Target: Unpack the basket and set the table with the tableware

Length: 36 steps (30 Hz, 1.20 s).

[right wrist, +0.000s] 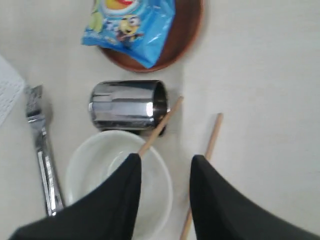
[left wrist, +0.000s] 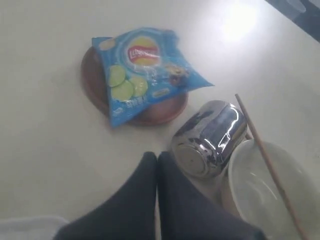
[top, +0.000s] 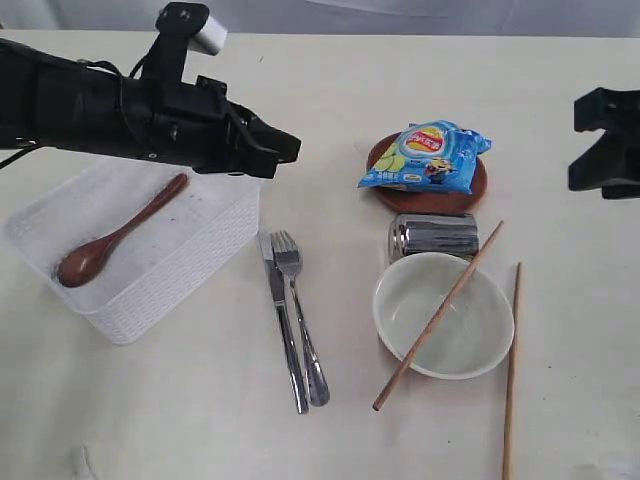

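Below left end effector (top: 285, 148), fingers pressed together, empty: white basket (top: 190, 285) with wooden spoon (top: 115, 240) inside, apparently last piece to unpack. Right end effector (right wrist: 165, 167) spread, empty, over bowl (right wrist: 100, 175) on bench (top: 150, 420). Next likely: left spreads, drops onto spoon handle.

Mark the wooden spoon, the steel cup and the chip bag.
wooden spoon (top: 135, 222): exterior view, middle of the handle.
steel cup (top: 433, 238): exterior view, side wall of the cup, which lies on its side.
chip bag (top: 428, 155): exterior view, centre of the printed front.
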{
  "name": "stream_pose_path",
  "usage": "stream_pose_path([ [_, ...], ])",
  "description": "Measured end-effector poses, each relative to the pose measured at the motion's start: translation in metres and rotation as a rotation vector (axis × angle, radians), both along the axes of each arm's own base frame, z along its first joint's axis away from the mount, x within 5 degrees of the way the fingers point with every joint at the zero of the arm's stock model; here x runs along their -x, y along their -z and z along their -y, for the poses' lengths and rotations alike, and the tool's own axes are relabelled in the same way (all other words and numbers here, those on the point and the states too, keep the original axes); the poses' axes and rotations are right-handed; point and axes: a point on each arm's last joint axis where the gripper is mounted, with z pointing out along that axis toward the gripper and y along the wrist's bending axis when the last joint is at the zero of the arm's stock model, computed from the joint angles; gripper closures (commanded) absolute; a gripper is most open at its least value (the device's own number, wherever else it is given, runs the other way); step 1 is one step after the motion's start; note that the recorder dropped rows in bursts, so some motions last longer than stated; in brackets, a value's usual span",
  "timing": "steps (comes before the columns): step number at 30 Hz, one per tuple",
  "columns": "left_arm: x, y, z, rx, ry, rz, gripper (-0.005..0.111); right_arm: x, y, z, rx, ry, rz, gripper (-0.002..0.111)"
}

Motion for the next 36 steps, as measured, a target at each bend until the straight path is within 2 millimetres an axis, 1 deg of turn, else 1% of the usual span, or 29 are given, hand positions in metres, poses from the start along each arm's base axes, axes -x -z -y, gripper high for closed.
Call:
stream_pose_path([
  [2,0.000,0.000,0.000,0.002,-0.002,-0.003,0.107,0.005,-0.002,-0.009,-0.035,-0.045,0.000,0.075],
  [4,0.000,0.000,0.000,0.007,-0.006,-0.014,0.107,0.007,-0.003,-0.020,-0.055,-0.085,0.024,0.075],
  [5,0.001,0.000,0.000,0.006,-0.003,-0.019,0.107,0.007,-0.004,-0.025,-0.062,-0.102,0.042,0.075],
  [7,0.002,0.001,0.000,-0.002,0.007,-0.030,0.107,-0.001,-0.004,-0.034,-0.065,-0.125,0.068,0.075],
  [8,0.003,0.002,0.000,-0.007,0.017,-0.035,0.107,-0.007,-0.002,-0.037,-0.059,-0.130,0.063,0.074],
  [10,0.004,0.003,0.000,-0.013,0.029,-0.049,0.107,-0.027,0.007,-0.040,-0.044,-0.123,-0.002,0.068],
  [13,0.006,0.004,0.000,-0.035,0.049,-0.062,0.107,-0.060,0.027,-0.035,-0.045,-0.123,-0.161,0.057],
  [14,0.007,0.005,0.000,-0.042,0.054,-0.065,0.107,-0.069,0.034,-0.032,-0.059,-0.120,-0.204,0.055],
  [16,0.008,0.004,-0.001,-0.049,0.059,-0.066,0.107,-0.085,0.052,-0.024,-0.093,-0.126,-0.291,0.055],
  [18,0.008,0.003,-0.001,-0.052,0.063,-0.062,0.107,-0.093,0.069,-0.018,-0.116,-0.141,-0.343,0.055],
  [22,0.009,0.003,-0.001,-0.052,0.063,-0.063,0.107,-0.100,0.093,-0.011,-0.126,-0.183,-0.376,0.055],
  [25,0.008,0.003,-0.002,-0.057,0.056,-0.059,0.107,-0.104,0.104,-0.013,-0.156,-0.223,-0.371,0.055],
  [30,0.008,0.003,-0.002,-0.062,0.049,-0.057,0.107,-0.112,0.119,-0.022,-0.271,-0.281,-0.351,0.055],
  [33,0.008,0.003,-0.002,-0.062,0.049,-0.057,0.107,-0.114,0.126,-0.023,-0.274,-0.294,-0.344,0.055],
  [36,0.008,0.003,-0.002,-0.064,0.050,-0.056,0.107,-0.115,0.128,-0.023,-0.270,-0.308,-0.329,0.055],
])
